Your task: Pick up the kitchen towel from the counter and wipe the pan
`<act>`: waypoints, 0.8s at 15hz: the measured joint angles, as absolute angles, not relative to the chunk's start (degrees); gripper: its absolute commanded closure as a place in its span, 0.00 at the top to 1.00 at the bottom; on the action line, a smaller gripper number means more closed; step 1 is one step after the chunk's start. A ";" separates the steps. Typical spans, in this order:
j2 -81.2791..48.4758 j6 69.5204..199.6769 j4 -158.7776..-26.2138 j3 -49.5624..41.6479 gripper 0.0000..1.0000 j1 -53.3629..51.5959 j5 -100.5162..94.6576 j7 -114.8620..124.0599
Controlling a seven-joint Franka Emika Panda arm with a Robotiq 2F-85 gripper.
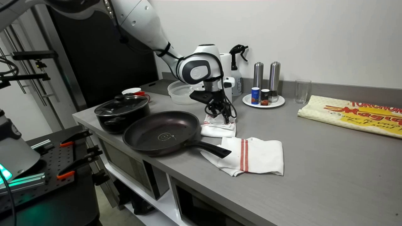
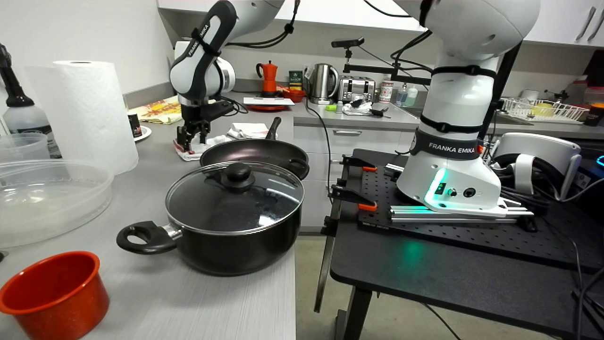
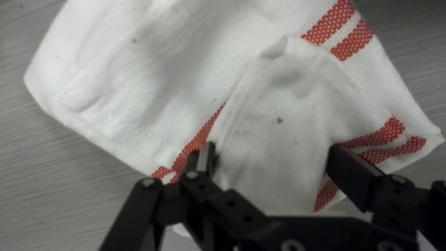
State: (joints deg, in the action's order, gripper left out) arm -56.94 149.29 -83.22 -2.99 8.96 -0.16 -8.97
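The kitchen towel (image 1: 219, 131) lies folded on the grey counter (image 1: 326, 175), just behind the pan's handle. In the wrist view this white towel (image 3: 156, 80) shows red stripes along its folds. My gripper (image 1: 220, 118) points down onto it. Seen from the wrist, the gripper (image 3: 271, 148) is open, its black fingers (image 3: 352, 174) far apart, with loose cloth bulging up between them. Both fingertips seem to touch the fabric. The black pan (image 1: 147, 135) sits at the counter's front edge, its handle (image 1: 213, 148) reaching over part of another towel. In an exterior view the arm hides some cloth.
A larger white towel with red stripes (image 1: 263, 157) lies in front of the gripped area. Beside the pan stands a lidded dark pot (image 2: 236, 245). Behind are a paper-towel roll (image 2: 92, 118), a clear plastic bowl (image 1: 179, 98), a spray bottle (image 1: 236, 84) and a plate (image 1: 280, 101).
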 measured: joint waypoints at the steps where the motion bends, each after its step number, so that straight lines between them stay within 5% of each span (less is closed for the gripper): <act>1: -56.82 149.29 -83.20 -2.99 0.43 8.94 -0.16 -8.97; 7: -56.52 149.39 -83.12 -3.12 0.01 8.84 -0.36 -8.96; 12: -55.95 149.34 -83.30 -4.28 0.04 8.36 -2.02 -8.97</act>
State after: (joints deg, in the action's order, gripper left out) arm -55.95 149.34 -83.30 -4.28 8.36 -2.02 -8.97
